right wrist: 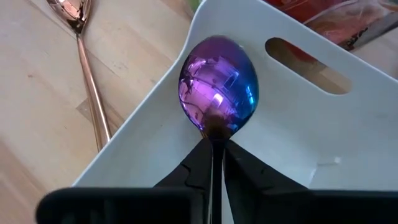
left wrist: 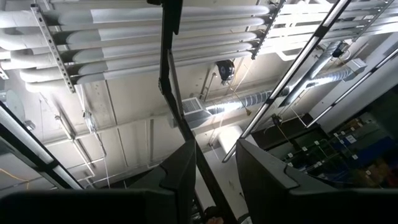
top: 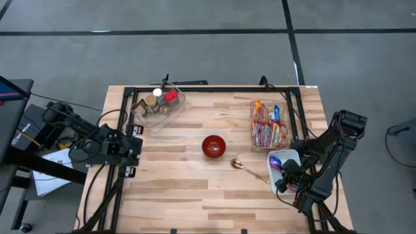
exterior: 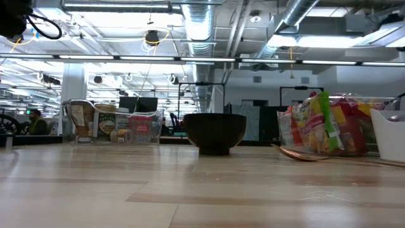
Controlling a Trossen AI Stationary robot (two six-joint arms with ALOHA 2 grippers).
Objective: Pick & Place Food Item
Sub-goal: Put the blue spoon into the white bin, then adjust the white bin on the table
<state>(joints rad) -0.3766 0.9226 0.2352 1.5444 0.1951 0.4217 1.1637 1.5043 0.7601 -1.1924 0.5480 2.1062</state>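
My right gripper is at the table's right edge, over a white bin, shut on an iridescent purple-blue spoon. In the high view that spoon shows in the white bin, in front of my right gripper. Bright snack packets fill a clear tub beyond the bin. A red bowl stands at mid-table. My left gripper waits at the left edge, pointing up at the ceiling, its fingers a little apart. My right gripper pinches the spoon's handle between its two fingers, just behind the spoon's bowl. The fingers slant down from the table's near right and lie along the handle. The spoon's bowl points away from the fingers, inside the white bin by its wall; whether it touches the bin I cannot tell.
A copper spoon lies on the wood between the red bowl and the white bin. A clear tub of spice jars stands at the far left. A black frame runs along the table's far side.
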